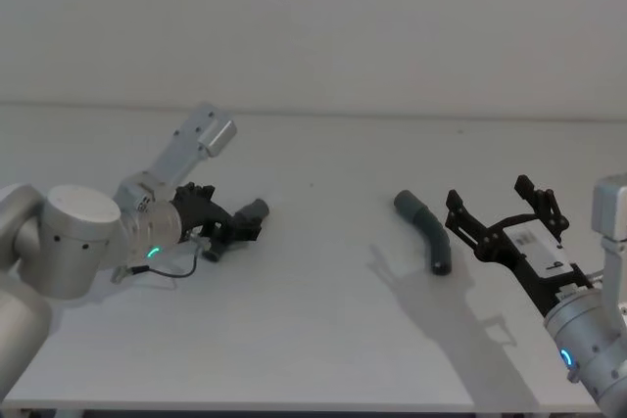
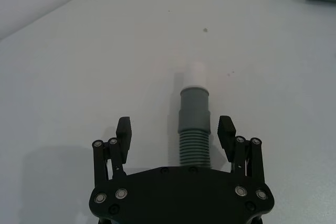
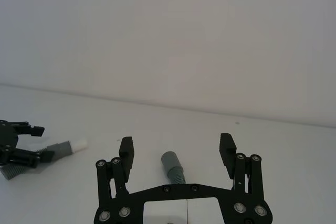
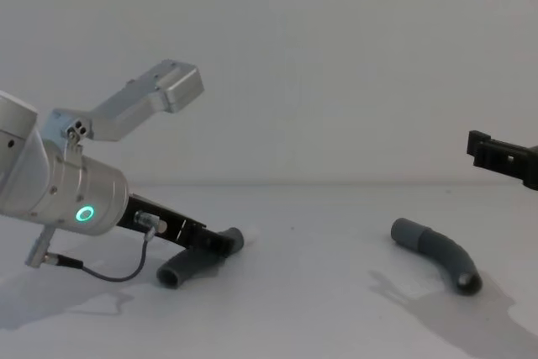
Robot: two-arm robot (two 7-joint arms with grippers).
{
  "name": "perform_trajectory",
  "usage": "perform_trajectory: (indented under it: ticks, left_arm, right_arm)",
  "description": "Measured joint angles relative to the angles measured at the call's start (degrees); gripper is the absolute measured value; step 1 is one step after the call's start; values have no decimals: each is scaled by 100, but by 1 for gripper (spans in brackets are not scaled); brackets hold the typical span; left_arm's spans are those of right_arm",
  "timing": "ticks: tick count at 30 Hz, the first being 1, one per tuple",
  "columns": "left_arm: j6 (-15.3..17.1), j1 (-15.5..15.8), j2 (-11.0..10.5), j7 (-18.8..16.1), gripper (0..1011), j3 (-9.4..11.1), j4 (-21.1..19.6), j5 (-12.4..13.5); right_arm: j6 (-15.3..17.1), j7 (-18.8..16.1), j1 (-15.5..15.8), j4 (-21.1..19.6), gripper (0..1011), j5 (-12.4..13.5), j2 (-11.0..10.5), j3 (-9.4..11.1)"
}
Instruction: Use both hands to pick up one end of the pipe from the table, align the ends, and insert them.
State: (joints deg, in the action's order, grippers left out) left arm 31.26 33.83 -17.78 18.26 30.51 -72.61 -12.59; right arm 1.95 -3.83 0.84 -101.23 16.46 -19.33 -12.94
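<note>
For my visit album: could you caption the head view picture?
Left hand open around one grey pipe piece on the white table; right hand open near the other curved piece.

No text, brand, number or sign can be read in any view. The right hand (image 1: 488,193), at the right side of the desk (image 1: 323,340), carries a white label (image 1: 542,245) on its black body. The label has small dark marks, but they are too small to read.
</note>
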Motion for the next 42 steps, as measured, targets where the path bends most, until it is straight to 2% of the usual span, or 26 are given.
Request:
perform_trajectory:
  ticks: [31, 36, 37, 39, 40, 42]
  left_arm:
    - [31, 61, 161, 50, 1002, -30, 303, 138]
    - [36, 67, 178, 47, 922, -32, 330, 147]
    - [37, 69, 182, 47, 880, -32, 334, 149]
    - [38, 70, 184, 46, 870, -33, 339, 151]
    - [38, 70, 185, 45, 813, -34, 341, 152]
    - [39, 72, 188, 43, 776, -35, 348, 155]
  right_arm:
    - [0, 0, 0, 0, 1001, 0, 0, 0]
    - [0, 0, 0, 0, 1001, 0, 0, 0]
    - [0, 0, 0, 0, 1001, 0, 0, 0]
    - [0, 0, 0, 0, 1001, 0, 0, 0]
    - [0, 0, 0, 0, 1001, 0, 0, 0]
    - [0, 0, 0, 0, 1001, 0, 0, 0]
